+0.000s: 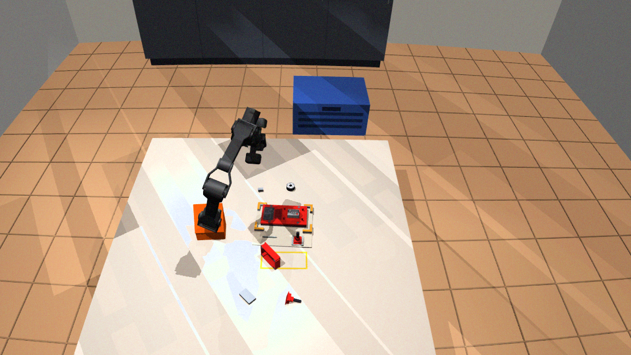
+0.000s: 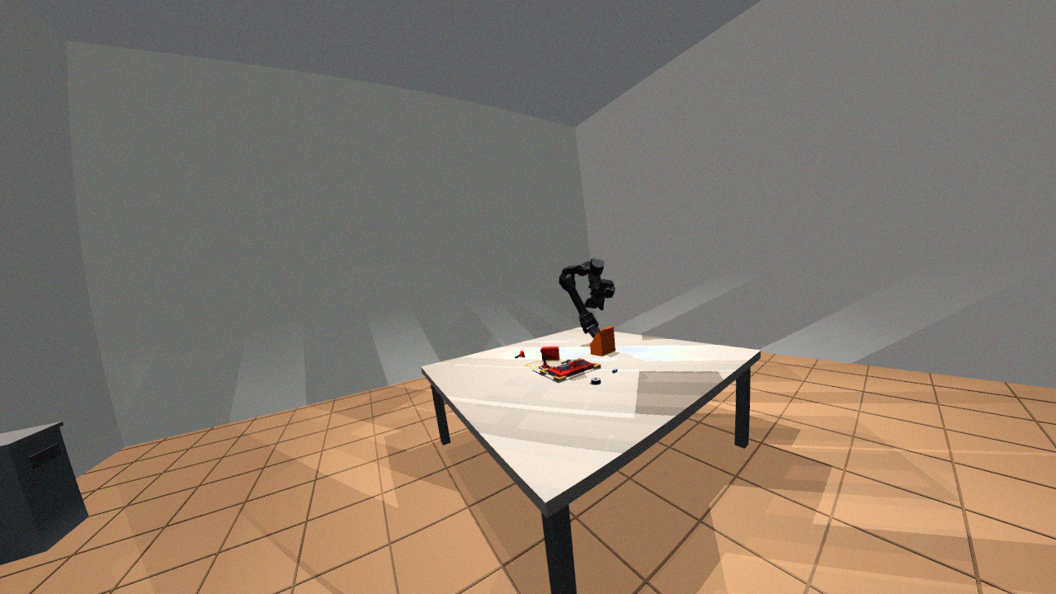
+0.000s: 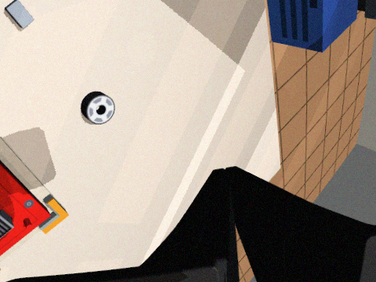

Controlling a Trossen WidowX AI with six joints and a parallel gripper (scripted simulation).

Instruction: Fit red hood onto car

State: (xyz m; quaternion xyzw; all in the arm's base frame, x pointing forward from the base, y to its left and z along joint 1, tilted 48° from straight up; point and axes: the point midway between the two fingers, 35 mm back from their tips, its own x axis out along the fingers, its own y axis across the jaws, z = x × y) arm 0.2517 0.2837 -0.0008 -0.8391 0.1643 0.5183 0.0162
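The red hood (image 1: 270,256) (image 2: 549,353) stands on one side, askew over the left end of the yellow outline (image 1: 291,268), with its hollow side facing the lower left in the top view. Its corner holes are too small to see. The red chassis (image 1: 278,217) (image 2: 574,367) (image 3: 39,213) sits in the jig (image 1: 284,242) with orange corner brackets. The grey engine block (image 1: 293,213) is on its deck, with small pegs around it. My gripper (image 3: 225,180) is shut and empty, high above the table behind and left of the chassis, far from the hood.
A wheel (image 1: 290,186) (image 3: 100,110) and a small grey block (image 1: 261,190) (image 3: 19,14) lie behind the jig. A red piece with a black stem (image 1: 297,239) stands on the jig plate; another (image 1: 291,299) lies in front. A grey slab (image 1: 247,296) lies front left. My orange base (image 1: 210,234) is left.
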